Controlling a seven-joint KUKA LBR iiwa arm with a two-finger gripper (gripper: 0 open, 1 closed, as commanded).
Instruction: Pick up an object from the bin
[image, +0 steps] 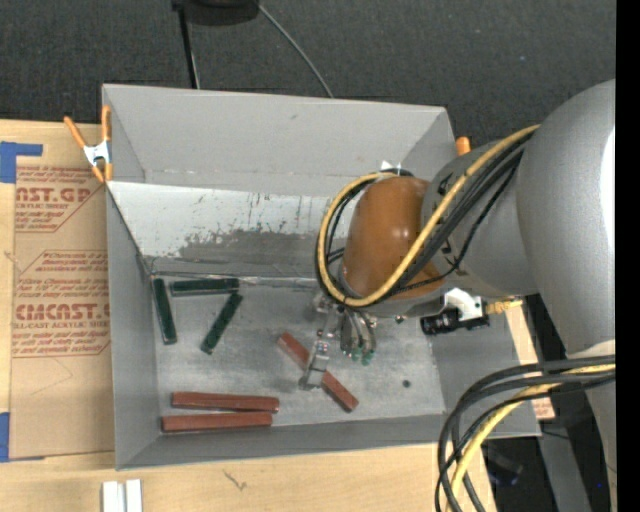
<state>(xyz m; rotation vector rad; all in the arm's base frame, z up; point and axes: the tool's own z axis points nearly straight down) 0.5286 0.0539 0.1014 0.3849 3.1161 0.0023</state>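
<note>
Reddish-brown and slim, a flat stick (293, 350) lies on the floor of the grey bin (250, 200), toward 5 o'clock from the floor's middle. Its long axis runs from about 10 o'clock to 4 o'clock. One end shows up-left of the gripper (318, 372) and another piece shows down-right of it. The two pieces line up, so I judge them one stick with the gripper low over its middle, though two short pieces cannot be ruled out. Whether the gripper is open or closed cannot be told, nor whether it has hold of anything; the tip is silvery and in the open, below the orange wrist cover (385, 235).

The relation that matters is the crossing. The stick passes under the tip on a diagonal, so a grasp should close across its narrow width, along the 1-to-7 o'clock line.

Two more reddish-brown sticks (224, 402) lie side by side well apart at 8 o'clock from the gripper. Three green sticks (221, 322) lie farther off at 9 to 10 o'clock.
</note>
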